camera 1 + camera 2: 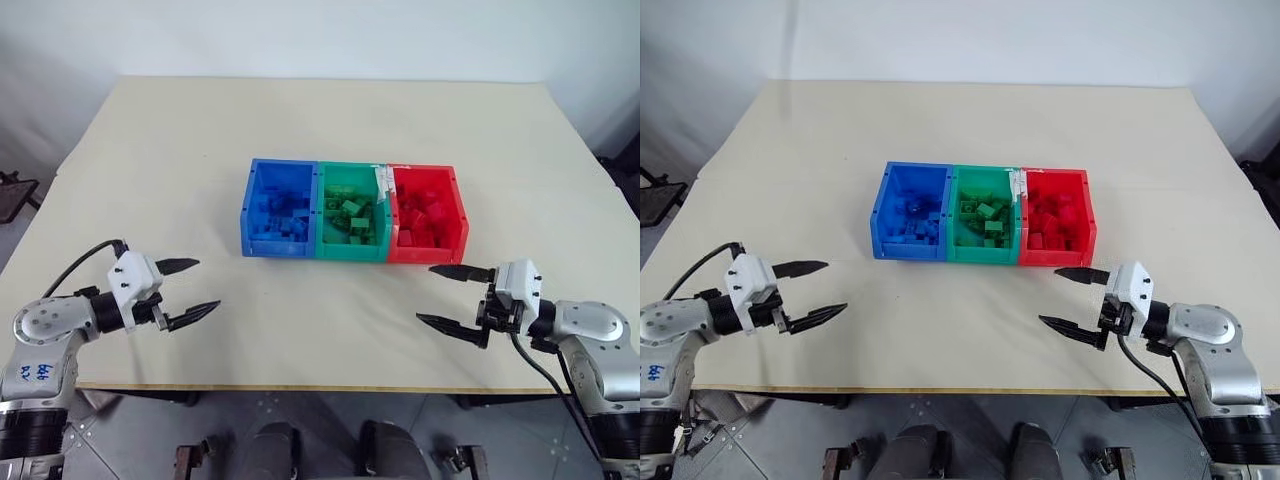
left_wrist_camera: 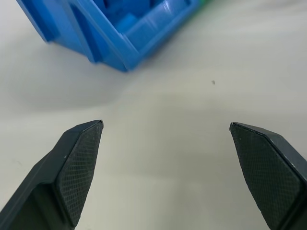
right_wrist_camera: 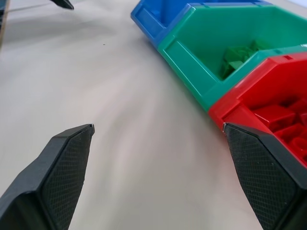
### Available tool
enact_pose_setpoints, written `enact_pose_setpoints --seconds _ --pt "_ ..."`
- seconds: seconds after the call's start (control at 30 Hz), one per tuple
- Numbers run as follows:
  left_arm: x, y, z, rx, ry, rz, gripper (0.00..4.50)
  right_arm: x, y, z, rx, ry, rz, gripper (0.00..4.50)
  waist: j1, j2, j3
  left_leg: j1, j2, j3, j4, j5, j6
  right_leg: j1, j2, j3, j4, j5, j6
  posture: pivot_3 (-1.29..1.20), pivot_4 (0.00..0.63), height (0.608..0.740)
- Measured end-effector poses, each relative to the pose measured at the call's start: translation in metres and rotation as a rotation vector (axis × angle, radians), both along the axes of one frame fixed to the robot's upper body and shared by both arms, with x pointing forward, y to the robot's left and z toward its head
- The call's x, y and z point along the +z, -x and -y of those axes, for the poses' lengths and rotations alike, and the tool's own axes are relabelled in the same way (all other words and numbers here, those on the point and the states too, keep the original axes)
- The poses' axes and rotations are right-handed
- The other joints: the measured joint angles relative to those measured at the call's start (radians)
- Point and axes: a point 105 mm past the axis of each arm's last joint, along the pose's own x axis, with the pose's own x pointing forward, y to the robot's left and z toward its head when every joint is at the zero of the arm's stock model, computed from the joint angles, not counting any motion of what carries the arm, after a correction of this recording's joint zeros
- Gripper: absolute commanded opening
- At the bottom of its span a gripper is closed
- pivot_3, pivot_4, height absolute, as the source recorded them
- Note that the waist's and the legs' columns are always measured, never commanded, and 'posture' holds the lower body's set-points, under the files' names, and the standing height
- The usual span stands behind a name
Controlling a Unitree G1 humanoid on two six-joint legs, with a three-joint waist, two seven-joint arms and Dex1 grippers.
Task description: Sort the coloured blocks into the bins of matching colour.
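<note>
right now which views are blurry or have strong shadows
Left wrist view: the blue bin is soft and smeared, casting a broad grey shadow on the table. Right wrist view: the table looks streaked. Both eye views are evenly lit, shadows faint.

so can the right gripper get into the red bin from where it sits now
Probably yes. The right gripper is open, holds nothing and sits on the near side of the red bin, with bare table between them. The bin is open-topped, though its front wall means going in from above.
</note>
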Motion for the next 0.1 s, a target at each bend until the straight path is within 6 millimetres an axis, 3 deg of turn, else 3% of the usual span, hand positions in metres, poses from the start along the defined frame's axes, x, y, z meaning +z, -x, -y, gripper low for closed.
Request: enact_pose_setpoints --seconds 0.1 --pt "0.0038 -0.0013 0.0106 -0.012 0.017 0.04 4.49 0.0001 0.0005 0.0003 0.003 0.0 -0.001 4.5 -0.006 0.0 0.0 0.0 0.0 0.0 -0.001 0.0 0.0 0.0 0.0 0.0 0.0 0.0 0.0 0.0 0.15 0.74"
